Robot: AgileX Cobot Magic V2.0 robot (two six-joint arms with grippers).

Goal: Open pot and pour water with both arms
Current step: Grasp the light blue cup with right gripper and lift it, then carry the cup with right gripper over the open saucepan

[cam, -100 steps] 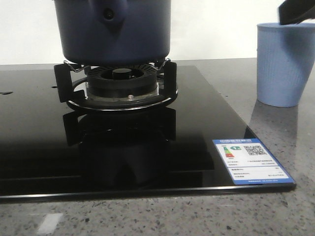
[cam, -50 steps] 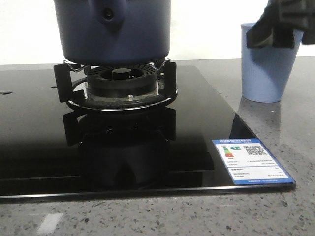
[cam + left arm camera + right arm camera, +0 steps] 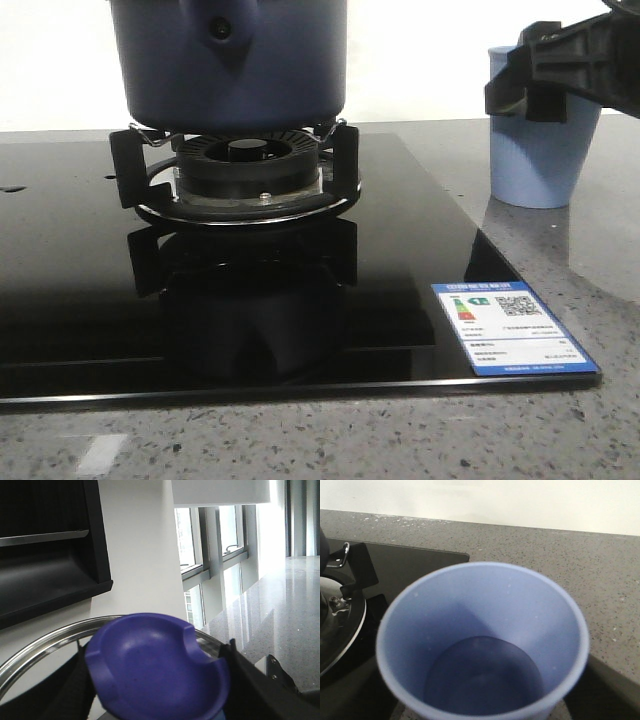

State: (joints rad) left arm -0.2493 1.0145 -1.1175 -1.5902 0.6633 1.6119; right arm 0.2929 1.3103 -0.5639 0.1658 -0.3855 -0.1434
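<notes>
My right gripper [image 3: 560, 75] brackets the light blue plastic cup [image 3: 540, 150] at far right, jaws spread around its rim for pouring, while my left gripper [image 3: 155, 690] pinches the lid knob [image 3: 155, 675] of the dark navy round matte pot [image 3: 230, 60] on the left burner [image 3: 245, 170].

Black, blocky right tool [image 3: 545, 75]

Black hob [image 3: 400, 250], blue-bordered label [image 3: 513, 328], speckled counter [image 3: 560, 240]

Navy pot [image 3: 230, 60], light-blue cup [image 3: 540, 160], glossy blk hob [image 3: 80, 300], grey speckled counter [image 3: 560, 430].
</notes>
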